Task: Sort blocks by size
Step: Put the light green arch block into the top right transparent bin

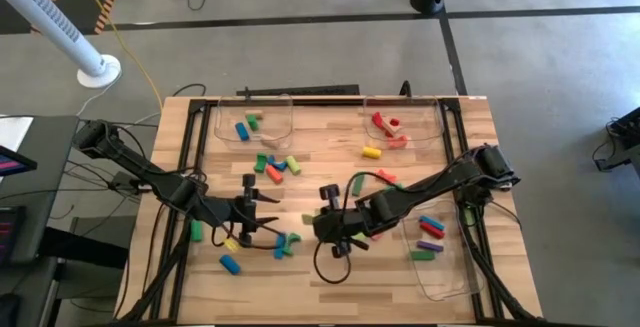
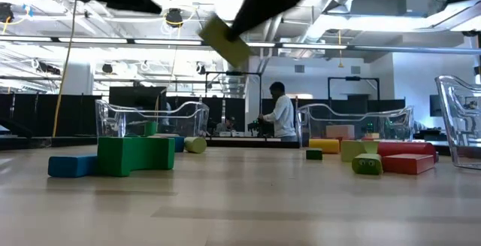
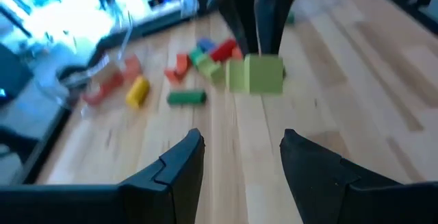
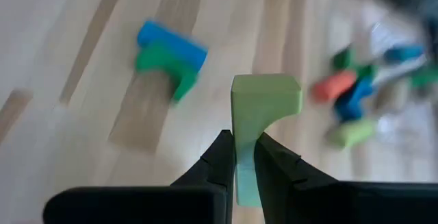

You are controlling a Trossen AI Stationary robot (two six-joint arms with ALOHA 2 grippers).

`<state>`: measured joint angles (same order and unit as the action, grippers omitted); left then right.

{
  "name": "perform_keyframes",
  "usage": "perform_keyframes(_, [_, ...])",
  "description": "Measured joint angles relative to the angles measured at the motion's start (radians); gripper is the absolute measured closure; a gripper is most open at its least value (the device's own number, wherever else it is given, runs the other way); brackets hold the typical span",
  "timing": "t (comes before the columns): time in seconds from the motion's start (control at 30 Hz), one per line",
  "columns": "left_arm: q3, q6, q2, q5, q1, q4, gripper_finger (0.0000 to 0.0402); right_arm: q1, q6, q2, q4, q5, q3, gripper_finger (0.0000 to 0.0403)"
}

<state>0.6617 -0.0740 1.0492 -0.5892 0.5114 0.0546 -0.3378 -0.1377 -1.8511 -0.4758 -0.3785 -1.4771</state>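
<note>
Right hand (image 4: 243, 157) clamped a light-green block (image 4: 263, 104) above the desk (image 1: 330, 267); left hand (image 3: 239, 152), fingers apart, hovered at nine o'clock.

We look straight down over the whole table (image 1: 330, 267), level across its top, and forward from both wrists; all four views share the light green block (image 4: 263, 101).

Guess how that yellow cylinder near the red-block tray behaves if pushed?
The yellow cylinder lies on its side on the bare table, so it would likely roll rather than slide. It looks like painted wood: probably stiff, light and somewhat slick to pinch.
</note>
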Motion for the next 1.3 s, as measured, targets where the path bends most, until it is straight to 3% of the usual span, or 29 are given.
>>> perform_keyframes(0.27, [0.0,-0.125,0.0,0.005,0.0,-0.172,0.0219,-0.01,-0.154,0.0,0.202,-0.044,-0.045,0.0335])
perform_keyframes(0.53, [0.0,-0.211,-0.002,0.089,0.003,-0.305,0.0219,-0.05,-0.26,-0.001,0.315,-0.123,-0.072,0.0335])
perform_keyframes(0.7, [0.0,-0.264,-0.002,0.146,0.002,-0.369,0.0219,-0.056,-0.263,-0.001,0.345,-0.14,-0.074,0.0335])
perform_keyframes(1.3, [0.0,-0.338,-0.03,0.148,0.035,-0.385,0.0219,-0.065,-0.2,0.0,0.345,-0.155,-0.077,0.0335])
